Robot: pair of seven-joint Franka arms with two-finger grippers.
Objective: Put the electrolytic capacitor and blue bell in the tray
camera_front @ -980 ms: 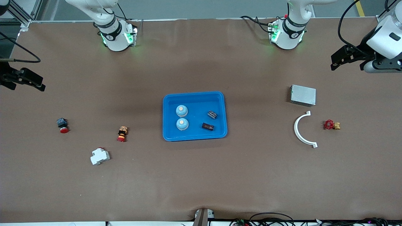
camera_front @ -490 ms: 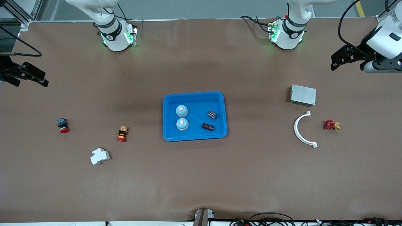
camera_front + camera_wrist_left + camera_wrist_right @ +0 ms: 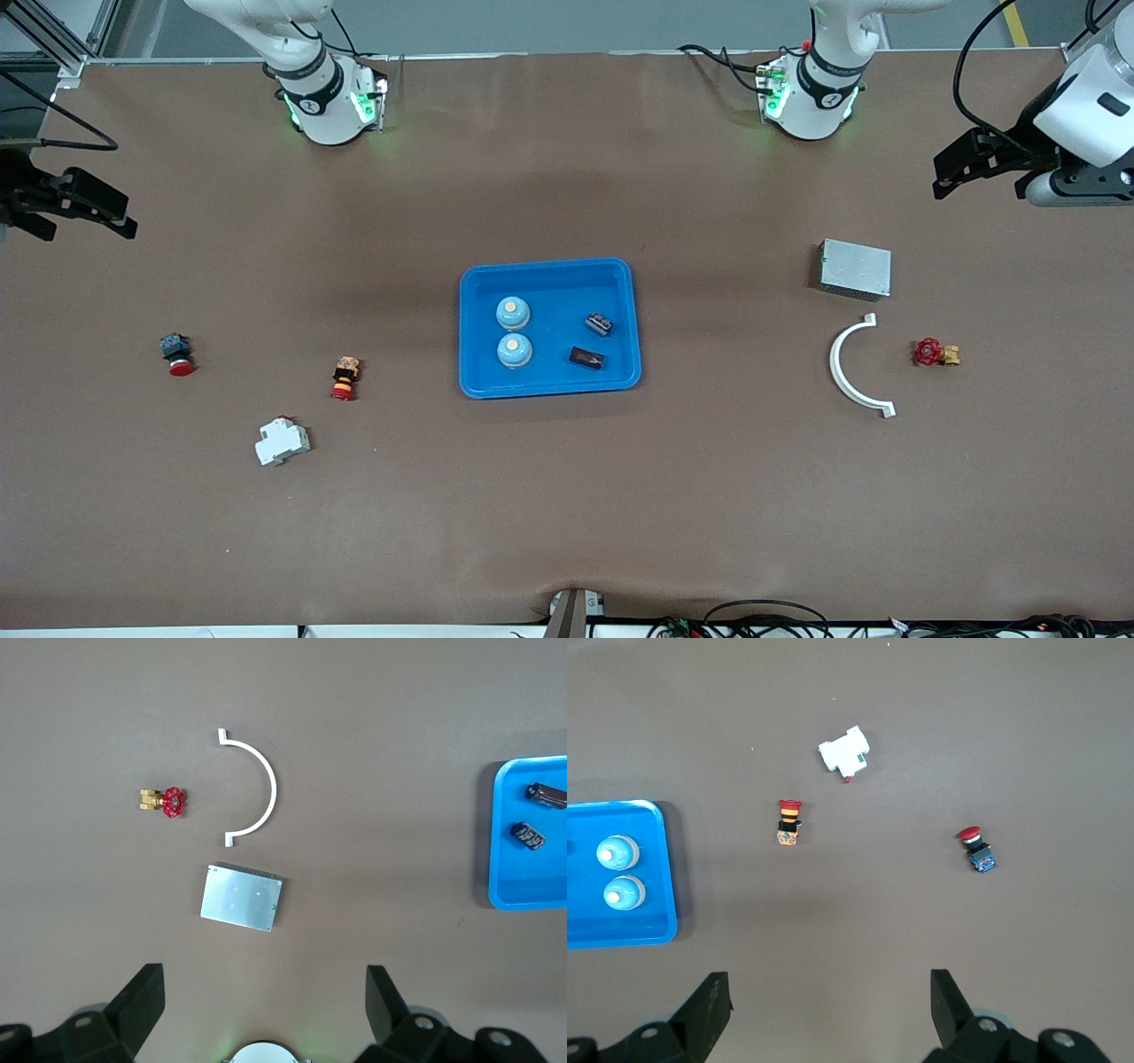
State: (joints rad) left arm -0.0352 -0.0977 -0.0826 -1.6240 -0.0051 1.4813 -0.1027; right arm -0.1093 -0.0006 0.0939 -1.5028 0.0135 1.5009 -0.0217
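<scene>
The bright blue tray (image 3: pixel 549 275) lies mid-table. In it stand two blue bells (image 3: pixel 513 312) (image 3: pixel 514 351), and two dark electrolytic capacitors (image 3: pixel 599 323) (image 3: pixel 586 357) lie beside them. The tray's edge with the capacitors (image 3: pixel 542 794) shows in the left wrist view (image 3: pixel 514 895); the tray (image 3: pixel 620 939) and the bells (image 3: pixel 617 852) show in the right wrist view. My left gripper (image 3: pixel 961 168) is open and empty, high over the left arm's end of the table. My right gripper (image 3: pixel 84 213) is open and empty, high over the right arm's end.
Toward the left arm's end lie a grey metal box (image 3: pixel 855 268), a white curved bracket (image 3: pixel 850 372) and a red-handled valve (image 3: pixel 935 353). Toward the right arm's end lie a red push button (image 3: pixel 175 353), an orange-and-red switch (image 3: pixel 345 378) and a white breaker (image 3: pixel 282 440).
My right gripper has shifted slightly toward the table's back edge and risen a little. The left arm and all objects are unmoved.
</scene>
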